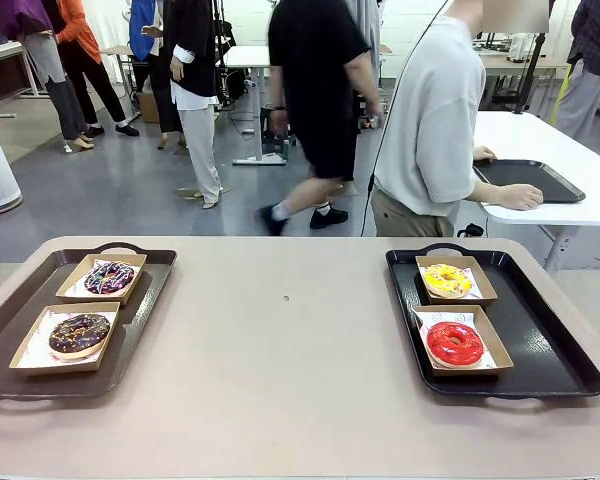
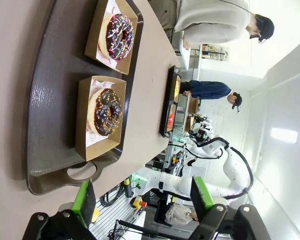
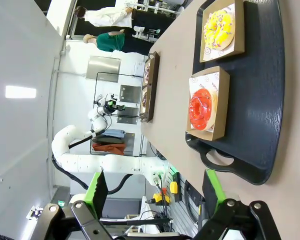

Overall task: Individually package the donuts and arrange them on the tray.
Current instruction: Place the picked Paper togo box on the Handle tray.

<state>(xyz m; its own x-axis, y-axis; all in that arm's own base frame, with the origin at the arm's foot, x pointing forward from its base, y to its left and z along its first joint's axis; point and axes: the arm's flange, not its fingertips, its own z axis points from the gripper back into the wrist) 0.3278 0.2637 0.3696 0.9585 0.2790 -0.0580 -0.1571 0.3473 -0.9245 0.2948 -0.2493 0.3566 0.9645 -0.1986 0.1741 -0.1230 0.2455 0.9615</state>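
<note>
On the left brown tray (image 1: 20, 310) two donuts sit in open cardboard boxes: the dark sprinkled donut (image 1: 109, 277) (image 2: 118, 36) behind, the chocolate-glazed donut (image 1: 79, 333) (image 2: 107, 111) in front. The right black tray (image 1: 540, 340) (image 3: 262, 100) holds the yellow-iced donut (image 1: 447, 281) (image 3: 219, 28) behind and the red-iced donut (image 1: 455, 343) (image 3: 201, 109) in front, each in its own open box. My left gripper (image 2: 142, 202) hangs open off the left tray's near handle. My right gripper (image 3: 155, 192) hangs open off the right tray's near handle. Neither holds anything.
The beige table (image 1: 280, 370) runs bare between the two trays. A person in a grey shirt (image 1: 435, 120) stands beyond the far edge, hands on a white table (image 1: 570, 170) with another black tray (image 1: 530, 180). Other people walk farther back.
</note>
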